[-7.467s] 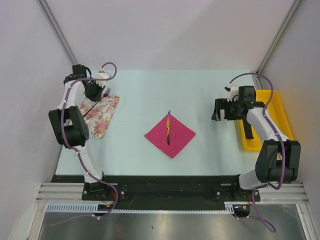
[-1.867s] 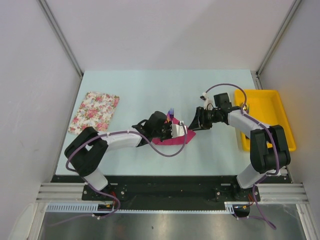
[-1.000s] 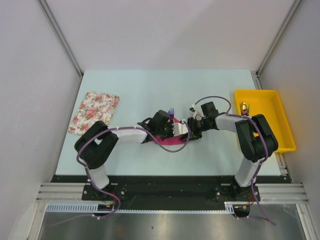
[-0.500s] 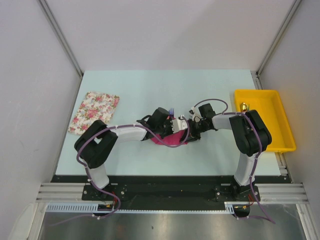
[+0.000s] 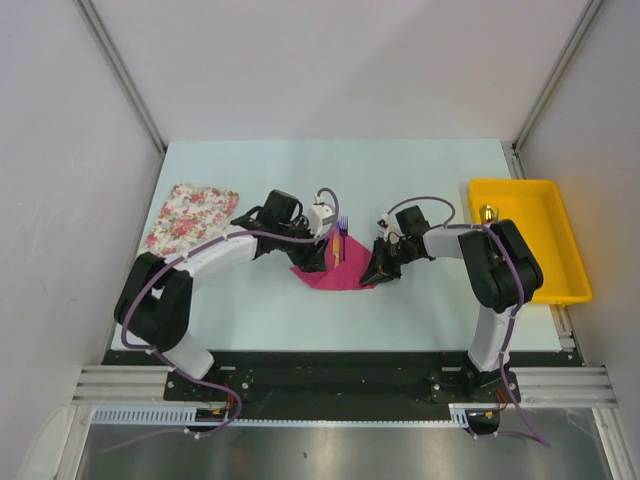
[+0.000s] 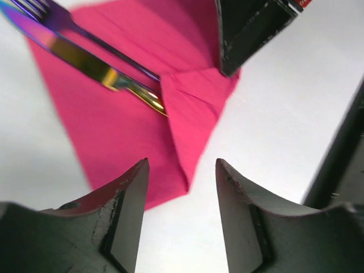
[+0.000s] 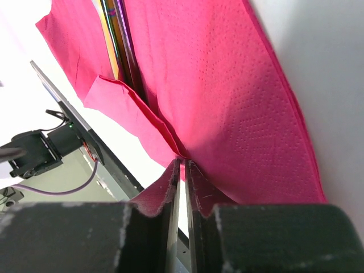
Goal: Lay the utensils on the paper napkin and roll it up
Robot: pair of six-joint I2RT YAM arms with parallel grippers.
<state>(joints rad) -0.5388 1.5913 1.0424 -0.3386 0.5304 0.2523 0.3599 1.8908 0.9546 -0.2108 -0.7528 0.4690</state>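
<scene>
With right gripper (image 7: 182, 165) closed to a sliver, pinches a raised fold of the thin magenta-pink paper napkin (image 7: 227, 85) at its right-hand edge. Holds that napkin mid-table, near corner already flapped over the handles of the slim purple metal fork and the gold metal knife (image 6: 96, 68), tines poking past the far corner.

Has just let go with the left gripper (image 6: 182, 170). Stands with jaws parted, nothing between them, drawn back to the napkin's left after sitting shut over it a moment ago. Reads as a hand-over: first fold made, hold passed to the right side, rolling itself mostly undone.

Farther out, leaves untouched the white floral-patterned cloth (image 5: 190, 222) and yellow plastic tray (image 5: 520, 184) on the pale table (image 5: 430, 170).
</scene>
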